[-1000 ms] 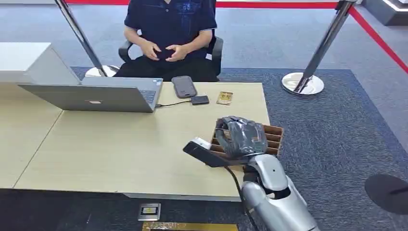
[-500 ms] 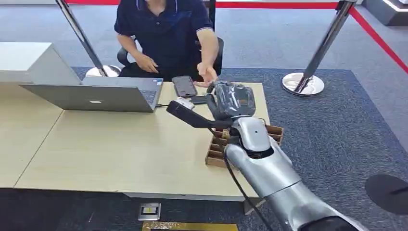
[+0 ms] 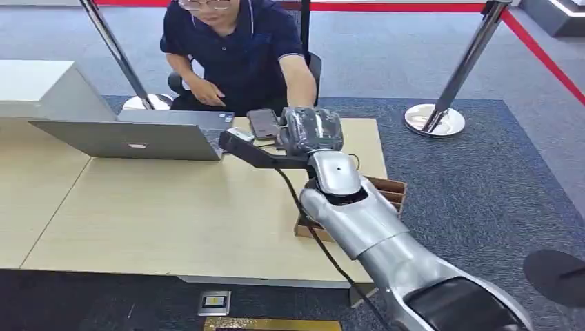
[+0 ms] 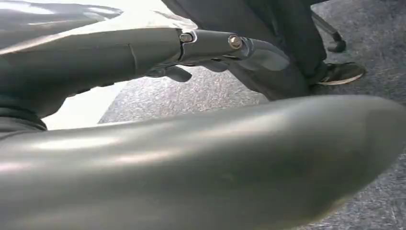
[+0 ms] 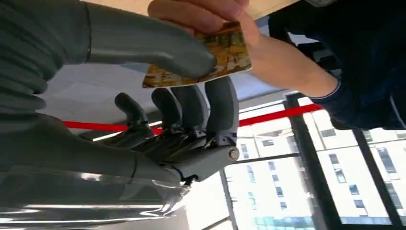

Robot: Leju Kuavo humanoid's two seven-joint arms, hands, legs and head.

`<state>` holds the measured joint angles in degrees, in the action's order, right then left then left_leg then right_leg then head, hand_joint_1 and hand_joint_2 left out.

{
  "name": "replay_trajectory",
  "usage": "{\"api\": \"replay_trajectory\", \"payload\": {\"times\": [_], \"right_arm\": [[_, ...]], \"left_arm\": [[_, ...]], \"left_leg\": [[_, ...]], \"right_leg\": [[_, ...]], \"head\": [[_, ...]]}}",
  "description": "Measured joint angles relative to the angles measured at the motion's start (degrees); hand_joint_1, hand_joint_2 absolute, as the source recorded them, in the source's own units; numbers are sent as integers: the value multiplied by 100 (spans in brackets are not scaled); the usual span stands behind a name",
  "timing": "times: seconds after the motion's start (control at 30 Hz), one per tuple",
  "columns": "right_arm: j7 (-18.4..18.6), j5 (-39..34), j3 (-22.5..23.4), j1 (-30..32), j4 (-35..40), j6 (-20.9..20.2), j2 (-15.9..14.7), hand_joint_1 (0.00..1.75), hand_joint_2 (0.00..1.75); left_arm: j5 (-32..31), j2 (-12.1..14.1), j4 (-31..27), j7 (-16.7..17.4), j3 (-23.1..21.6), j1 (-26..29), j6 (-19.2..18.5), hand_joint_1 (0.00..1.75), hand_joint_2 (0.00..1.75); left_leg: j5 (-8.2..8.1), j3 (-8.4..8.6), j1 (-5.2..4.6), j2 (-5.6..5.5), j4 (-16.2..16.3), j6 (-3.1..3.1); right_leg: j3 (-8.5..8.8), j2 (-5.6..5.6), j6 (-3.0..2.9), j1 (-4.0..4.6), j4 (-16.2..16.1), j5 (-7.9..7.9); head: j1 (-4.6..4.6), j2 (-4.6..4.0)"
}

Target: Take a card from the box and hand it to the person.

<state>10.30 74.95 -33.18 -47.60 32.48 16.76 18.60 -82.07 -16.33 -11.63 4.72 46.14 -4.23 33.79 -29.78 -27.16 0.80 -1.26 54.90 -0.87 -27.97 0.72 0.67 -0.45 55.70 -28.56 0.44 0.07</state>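
**A:** Where is the card [image 5: 203, 60] just now?

**B:** You have it out over the far side of the tabletop [image 3: 159, 207], pinched in the right hand [image 3: 310, 131]. The wrist view shows the thick thumb pressing one face while the darker fingers [image 5: 220, 103] sit against the other. The person's hand [image 5: 206, 14] is already on its opposite edge, so two grips share it.

**A:** How will it behave in that handover?

**B:** I'd judge it light, thin and fairly stiff, likely smooth-faced, so it can slide out of a loose pinch. It won't break, but it could bend or flick away if you pull against their hold. Your pinch covers one end; leave the other end to the person and loosen your fingers only once their grip looks firm.

**A:** What does it look like?

**B:** A small rectangular card, golden yellow with mottled brown print. I can't read any of it.

**A:** And the other hand?

**B:** The left hand [image 4: 210, 48] hangs low beside the robot, over the grey carpet [image 4: 201, 96]. Whether its fingers are spread or curled, I can't tell from that angle.

**A:** Anything close by you should mind?

**B:** The cardboard box [image 3: 386, 193] lies under your forearm, and a laptop [image 3: 131, 138] and a phone [image 3: 262, 123] sit near the hand.
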Motion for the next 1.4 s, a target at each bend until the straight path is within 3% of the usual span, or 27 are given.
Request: {"api": "replay_trajectory", "payload": {"times": [0.13,0.17,0.2,0.23,0.43,0.47,0.67,0.83,0.97,1.1,1.3,1.33,1.4], "right_arm": [[39,33,0,-16,-189,17,22,122,175],[44,40,2,-16,-228,20,24,98,175],[44,48,2,-16,-261,20,26,16,175],[46,53,2,-16,-291,24,31,0,175],[39,88,46,-10,-486,44,37,0,175],[35,92,48,-10,-510,50,39,0,0],[-55,118,87,6,-617,198,50,0,0],[-276,114,140,217,-494,897,24,0,0],[-306,168,293,745,36,1490,-212,0,0],[-205,533,709,1702,1143,2054,-574,0,0],[-401,640,1732,3170,3044,2315,-955,0,0],[-598,548,1977,3454,3470,2321,-955,0,0],[-1546,-93,2714,3977,4355,2334,-805,0,0]], "left_arm": [[-2,0,0,9,0,0,2,0,0],[-2,0,0,11,0,0,0,0,0],[-4,0,0,13,0,0,0,0,0],[-9,2,0,13,0,0,0,0,0],[-52,11,0,13,-2,-1,0,0,0],[-55,13,0,13,-2,-1,0,0,0],[-44,24,0,55,-4,0,0,0,0],[77,26,0,59,0,2,7,0,0],[157,28,0,39,4,7,4,0,0],[243,28,0,42,9,20,11,0,0],[291,28,0,48,13,37,9,0,0],[299,28,0,48,13,41,9,0,0],[339,26,0,48,17,53,4,0,0]], "left_leg": [[1,-1,0,0,0,0],[1,-2,0,0,0,1],[1,-2,0,-1,0,1],[1,-3,0,-1,1,1],[1,-6,0,-1,1,1],[1,-6,0,-1,1,1],[2,-7,0,0,1,1],[2,-6,0,0,1,2],[2,-9,0,-3,1,2],[1,-14,0,-9,2,4],[-3,-29,0,-14,3,8],[-3,-30,1,-16,4,8],[-3,-36,1,-17,2,8]], "right_leg": [[-1,0,2,0,0,2],[-2,0,2,0,0,3],[-3,0,2,0,0,3],[-4,0,1,0,0,3],[-8,0,1,0,0,3],[-8,0,1,0,0,3],[-8,0,-1,0,0,5],[-11,0,-2,0,-2,5],[-10,0,-2,0,-7,6],[-8,0,0,0,-15,6],[-22,0,2,-1,-20,6],[-28,0,2,-2,-21,6],[-31,0,2,-1,-20,5]], "head": [[0,0],[0,0],[0,0],[0,0],[-2,0],[0,0],[0,0],[0,0],[0,0],[0,0],[0,0],[0,0],[0,0]]}}
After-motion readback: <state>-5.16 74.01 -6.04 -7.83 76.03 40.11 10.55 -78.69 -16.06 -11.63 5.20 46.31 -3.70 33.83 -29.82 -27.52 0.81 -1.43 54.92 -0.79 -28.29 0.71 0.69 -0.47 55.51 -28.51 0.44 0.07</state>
